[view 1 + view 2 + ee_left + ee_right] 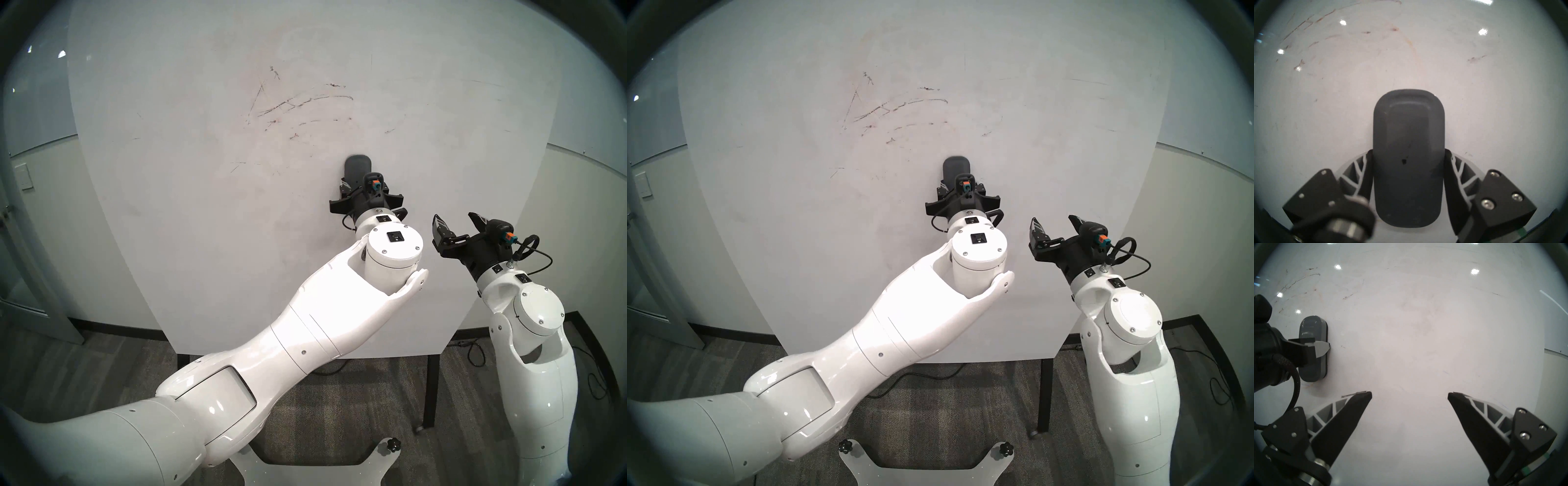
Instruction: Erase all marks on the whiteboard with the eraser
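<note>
Clamped mid-length in the left gripper [1407,169], the eraser [1407,135] looks light, rigid and flat against the whiteboard [169,237]; marks [298,105] lie above. Right gripper [1409,395] gapes, holding nothing.

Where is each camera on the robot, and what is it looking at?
Head left: up on the head, looking down at the whiteboard, both arms showing.
Head right: beside it, nearly the same picture.
Left wrist: behind the left gripper, facing the board; its fingers clamp the eraser.
Right wrist: behind the open right gripper, facing the board.
All views share the eraser and streaky marks.
</note>
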### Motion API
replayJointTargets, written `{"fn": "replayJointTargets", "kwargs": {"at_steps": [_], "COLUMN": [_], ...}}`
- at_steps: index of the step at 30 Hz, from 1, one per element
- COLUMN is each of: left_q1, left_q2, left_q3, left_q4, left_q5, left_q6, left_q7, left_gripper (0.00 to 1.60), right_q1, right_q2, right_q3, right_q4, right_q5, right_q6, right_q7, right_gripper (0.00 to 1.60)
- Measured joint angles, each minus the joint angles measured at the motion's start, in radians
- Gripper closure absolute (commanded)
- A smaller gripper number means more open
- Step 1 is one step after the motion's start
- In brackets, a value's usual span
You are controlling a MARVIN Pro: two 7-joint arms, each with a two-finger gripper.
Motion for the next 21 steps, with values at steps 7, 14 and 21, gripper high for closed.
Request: {"fn": "replayJointTargets", "kwargs": {"at_steps": [7, 14, 21], "left_q1": [0.026, 0.043, 0.067], "left_q2": [0.029, 0.06, 0.098], "left_q3": [0.011, 0.051, 0.091], "left_q4": [0.008, 0.038, 0.071], "left_q5": [0.0, 0.037, 0.065], "left_q6": [-0.03, -0.058, -0.069], "left_q7": [-0.017, -0.034, -0.045], "left_gripper": [1.6, 1.6, 1.6], "right_q1": [0.0, 0.0, 0.0], "right_q2": [0.0, 0.0, 0.0], "right_q3": [0.0, 0.0, 0.0], "right_q4": [0.0, 0.0, 0.0], "right_q5": [0.0, 0.0, 0.0], "right_q6": [0.0, 0.0, 0.0], "right_q7": [0.0, 0.0, 0.0], "right_gripper": [0.0, 0.0, 0.0]}}
